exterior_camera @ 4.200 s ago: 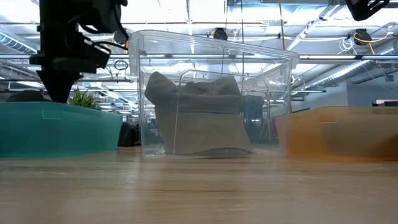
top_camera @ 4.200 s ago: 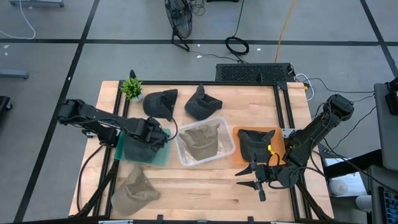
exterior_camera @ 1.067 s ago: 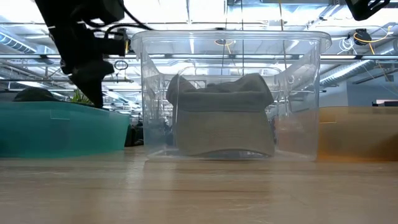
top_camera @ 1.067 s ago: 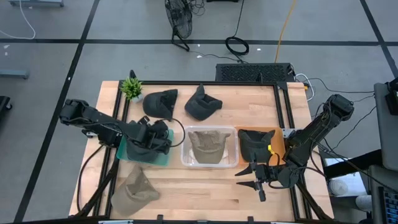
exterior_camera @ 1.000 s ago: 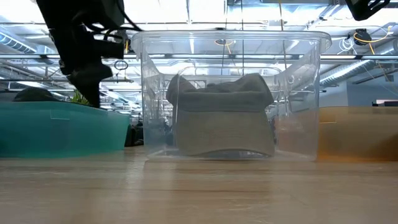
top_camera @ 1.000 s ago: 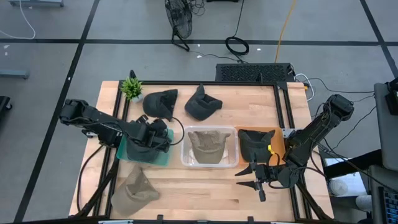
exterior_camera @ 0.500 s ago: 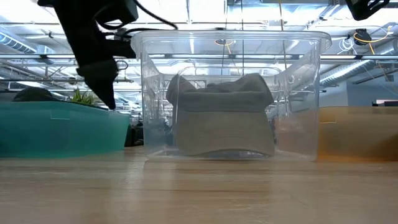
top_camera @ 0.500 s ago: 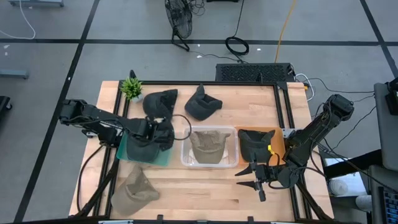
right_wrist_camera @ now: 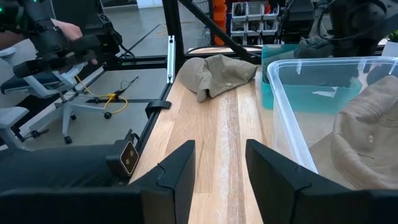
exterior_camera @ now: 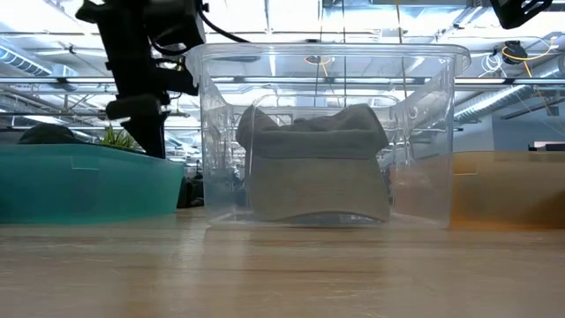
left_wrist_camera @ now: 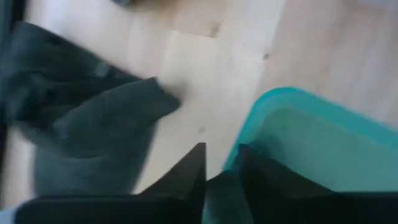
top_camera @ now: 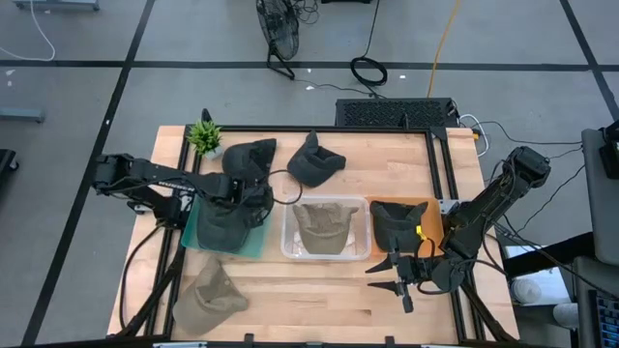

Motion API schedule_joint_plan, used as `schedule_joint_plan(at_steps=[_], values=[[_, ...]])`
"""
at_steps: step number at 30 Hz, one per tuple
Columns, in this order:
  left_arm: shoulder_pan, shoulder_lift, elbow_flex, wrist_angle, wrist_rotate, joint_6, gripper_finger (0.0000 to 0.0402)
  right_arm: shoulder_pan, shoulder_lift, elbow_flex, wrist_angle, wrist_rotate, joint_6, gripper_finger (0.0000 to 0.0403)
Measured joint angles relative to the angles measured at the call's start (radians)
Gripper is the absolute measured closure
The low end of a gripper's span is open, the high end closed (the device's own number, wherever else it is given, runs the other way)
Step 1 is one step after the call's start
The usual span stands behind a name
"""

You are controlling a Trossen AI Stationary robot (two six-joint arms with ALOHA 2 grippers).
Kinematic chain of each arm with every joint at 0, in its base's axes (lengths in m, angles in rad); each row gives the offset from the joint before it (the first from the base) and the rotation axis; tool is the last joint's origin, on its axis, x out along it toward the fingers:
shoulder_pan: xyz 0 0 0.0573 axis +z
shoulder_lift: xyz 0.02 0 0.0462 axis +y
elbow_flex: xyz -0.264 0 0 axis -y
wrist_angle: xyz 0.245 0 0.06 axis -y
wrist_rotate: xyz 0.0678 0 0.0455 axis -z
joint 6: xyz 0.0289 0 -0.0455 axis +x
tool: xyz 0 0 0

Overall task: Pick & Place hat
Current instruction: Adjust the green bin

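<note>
In the high view my left gripper [top_camera: 257, 200] hovers open at the far right corner of the teal bin [top_camera: 253, 249]. In its wrist view the fingers [left_wrist_camera: 221, 168] straddle the bin's rim [left_wrist_camera: 261, 109] without touching. A dark hat [top_camera: 222, 224] lies in the teal bin. Two dark hats [top_camera: 250, 155] [top_camera: 314, 160] rest on the table beyond; the nearer one [left_wrist_camera: 93, 124] shows ahead of the fingers. A tan hat [top_camera: 322, 224] sits in the clear bin [exterior_camera: 327, 132]. My right gripper [top_camera: 392, 275] waits open near the table's near right.
An orange bin [top_camera: 433, 232] holds another dark hat [top_camera: 395, 222]. A loose tan hat [top_camera: 208, 295] lies near the near left corner, also seen from the right wrist [right_wrist_camera: 221, 73]. A small potted plant [top_camera: 205, 137] stands at the far left. A cable [top_camera: 285, 193] loops beside the left gripper.
My left gripper has moved from over the teal bin toward the table's far edge and a little right, toward the dark hat beyond the bin. In the low view it has moved right. The clear bin, with its tan hat, has shifted right and straightened; the other bins and hats have stayed where they were.
</note>
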Motion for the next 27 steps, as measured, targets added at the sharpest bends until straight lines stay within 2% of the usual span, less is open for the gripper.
schedule_joint_plan(at_steps=[3, 7, 10, 15, 21, 27], values=[[0.027, 0.020, 0.000, 0.040, 0.064, 0.005, 0.0259, 0.000, 0.000, 0.000, 0.000, 0.000, 0.000, 0.0273], [0.037, 0.044, 0.000, 0.067, 0.052, 0.096, 0.0222, 0.000, 0.000, 0.000, 0.000, 0.000, 0.005, 0.0273], [0.035, 0.050, 0.000, 0.086, 0.046, 0.149, 0.0210, 0.000, 0.000, 0.000, -0.001, 0.000, 0.007, 0.0273], [0.048, 0.048, 0.000, 0.083, 0.035, 0.193, 0.0224, 0.000, 0.000, 0.000, -0.011, 0.003, 0.001, 0.0273], [0.091, 0.047, -0.040, 0.109, 0.064, 0.164, 0.0263, 0.000, 0.000, 0.000, -0.016, 0.003, 0.000, 0.0273], [0.100, 0.048, -0.053, 0.110, 0.085, 0.150, 0.0274, -0.003, 0.000, 0.000, -0.015, 0.004, -0.016, 0.0273]])
